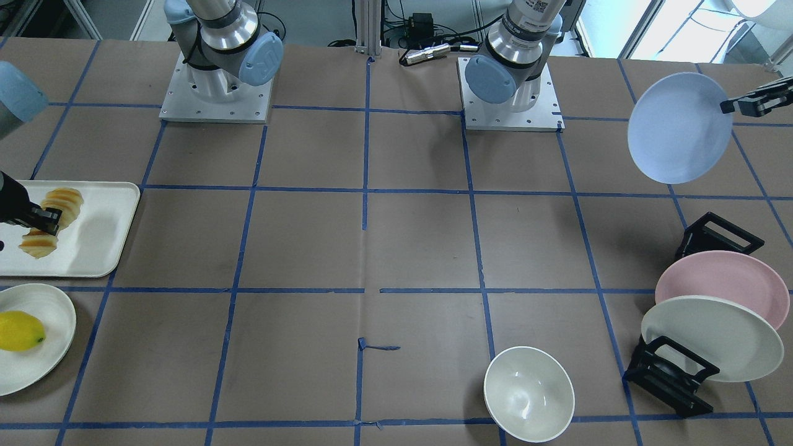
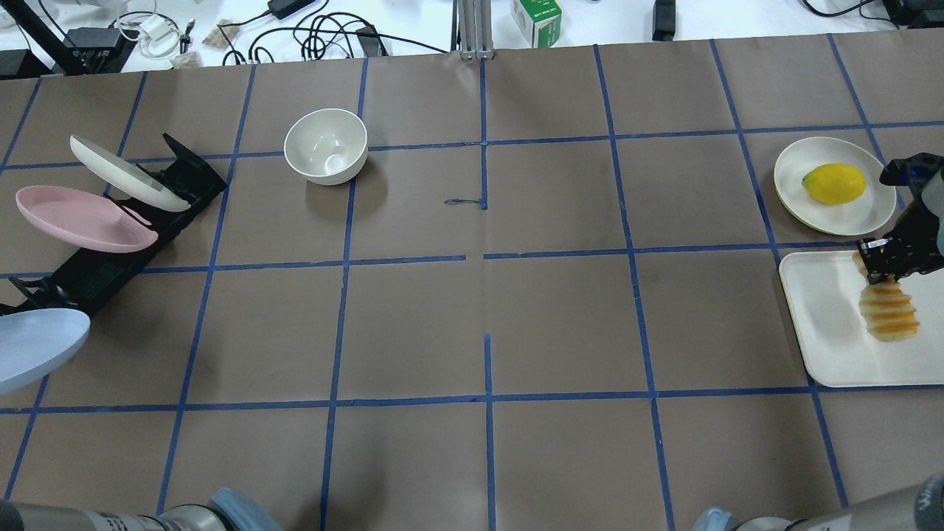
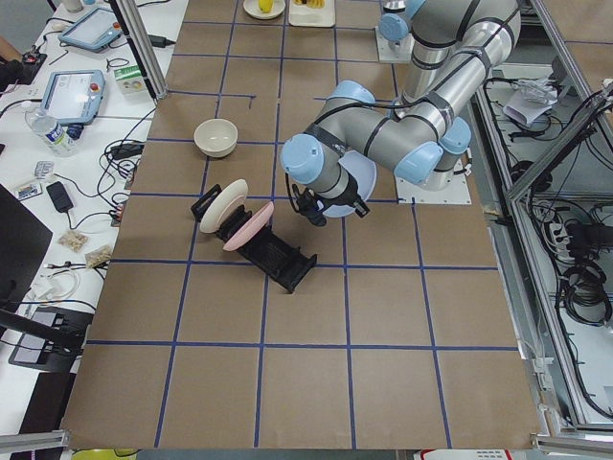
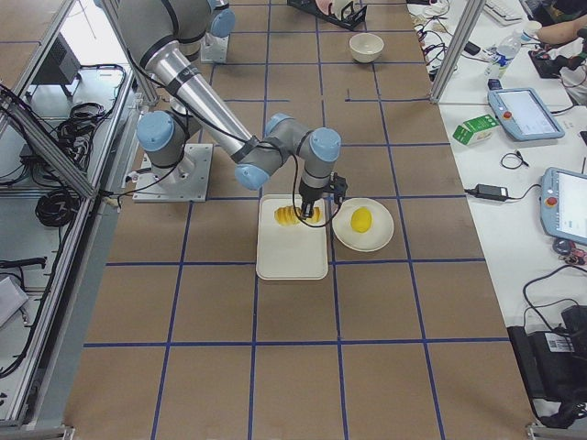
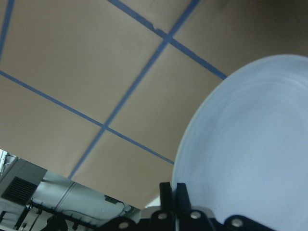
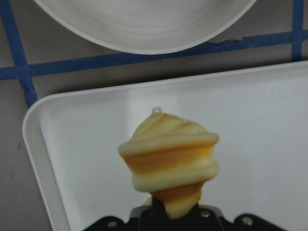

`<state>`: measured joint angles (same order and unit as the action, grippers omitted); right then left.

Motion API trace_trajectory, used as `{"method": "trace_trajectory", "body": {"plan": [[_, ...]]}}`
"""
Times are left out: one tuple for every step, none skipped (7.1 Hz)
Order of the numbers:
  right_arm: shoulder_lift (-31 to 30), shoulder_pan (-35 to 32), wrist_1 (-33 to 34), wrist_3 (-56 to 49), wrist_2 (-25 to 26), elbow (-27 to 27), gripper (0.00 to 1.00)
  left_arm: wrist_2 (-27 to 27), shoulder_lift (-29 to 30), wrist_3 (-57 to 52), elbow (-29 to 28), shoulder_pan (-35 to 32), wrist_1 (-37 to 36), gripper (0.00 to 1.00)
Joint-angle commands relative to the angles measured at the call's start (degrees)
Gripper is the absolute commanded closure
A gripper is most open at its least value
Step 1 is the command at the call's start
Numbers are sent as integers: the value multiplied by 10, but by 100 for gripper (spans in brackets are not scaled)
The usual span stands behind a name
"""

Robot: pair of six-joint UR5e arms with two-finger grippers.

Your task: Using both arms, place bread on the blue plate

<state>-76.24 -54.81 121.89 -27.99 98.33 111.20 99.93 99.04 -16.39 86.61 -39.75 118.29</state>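
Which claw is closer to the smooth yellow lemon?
Right. The right claw grips the ridged orange-yellow bread at the white tray beside the yellow lemon; the left claw holds the pale blue plate far on the opposite side.

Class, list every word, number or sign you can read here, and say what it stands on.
"UR", sideways, faint: blue joint cap of the right arm.
Code sticker on the left arm: too small to read.
Green carton: print blurred.
Pendant screens: too small to read.
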Motion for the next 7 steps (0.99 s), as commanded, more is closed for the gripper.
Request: {"method": "trace_trajectory", "body": {"plan": [[-26, -44, -101, 75, -23, -81, 100, -136, -27, -30, 44, -117, 31, 100], [-27, -70, -142, 89, -22, -124, 100, -209, -27, -29, 60, -175, 0, 100], [-28, -86, -205, 102, -24, -161, 100, -271, -31, -22, 90, -236, -64, 100], [-28, -107, -232, 112, -24, -190, 100, -299, -29, 41, 131, -288, -138, 100], [-28, -131, -248, 113, -24, -205, 100, -349, -34, 122, 172, -334, -208, 100], [-30, -157, -255, 137, -38, -208, 100, -361, -24, 190, 207, -386, -305, 100], [-42, -181, -254, 142, -47, -208, 100, -361, -13, 314, 228, -446, -427, 100]]}}
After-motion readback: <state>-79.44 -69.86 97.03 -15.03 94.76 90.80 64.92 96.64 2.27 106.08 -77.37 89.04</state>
